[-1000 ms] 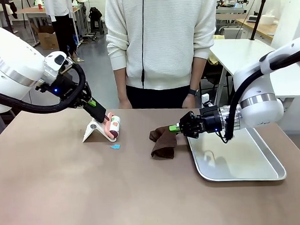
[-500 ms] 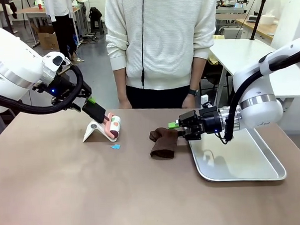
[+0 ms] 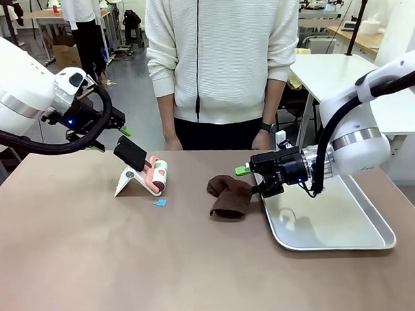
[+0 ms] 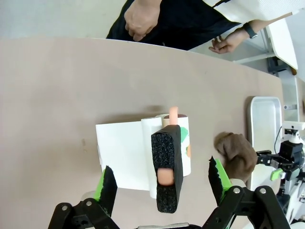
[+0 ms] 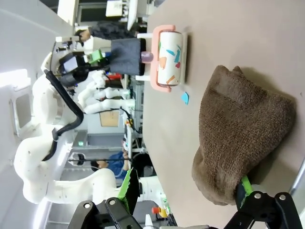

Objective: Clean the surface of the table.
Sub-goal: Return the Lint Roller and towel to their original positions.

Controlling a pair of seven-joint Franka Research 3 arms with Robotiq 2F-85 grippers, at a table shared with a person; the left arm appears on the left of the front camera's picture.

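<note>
The worktop (image 3: 129, 255) is a wide matte brownish-taupe surface spanning the foreground of the front view, with a person (image 3: 224, 58) in a white sweater standing at its far edge.

Left hand (image 3: 124, 135): positioned above the far-left area of the worktop, fingers spread wide, gripping nothing. In the left wrist view, the green-padded fingers (image 4: 107, 183) stand on either side of the lint roller's black foam handle (image 4: 167, 167) without touching it.

Lint roller (image 3: 157, 175): rests on a white stand (image 3: 129, 181), handle angled up toward the left hand. A small blue scrap (image 3: 159, 202) lies on the worktop just in front of it.

Right hand (image 3: 253, 175): held level over the left edge of the steel tray (image 3: 334, 226), fingers wide apart and empty. A crumpled brown cloth (image 3: 228, 194) lies on the worktop just beside the fingertips; in the right wrist view, the cloth (image 5: 243, 133) sits ahead of the spread fingers (image 5: 129, 186).
</note>
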